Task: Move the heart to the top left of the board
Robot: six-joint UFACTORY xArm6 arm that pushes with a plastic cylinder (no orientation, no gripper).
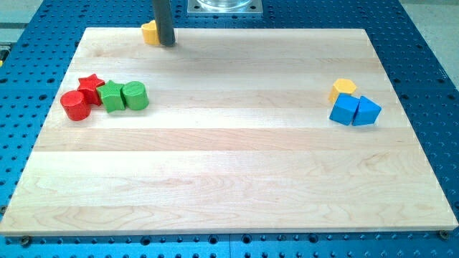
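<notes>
A yellow block (149,32), partly hidden by the rod, lies at the top edge of the board, left of centre; its shape is hard to make out, possibly the heart. My tip (166,44) stands just to the right of it, touching or nearly touching it. A second yellow block (343,88) sits at the view's right, above two blue blocks.
At the view's left is a cluster: a red cylinder (75,105), a red star (91,86), a green star (111,95) and a green cylinder (135,95). At the right are a blue cube (345,109) and a blue triangular block (367,112). The wooden board (229,179) lies on a blue perforated table.
</notes>
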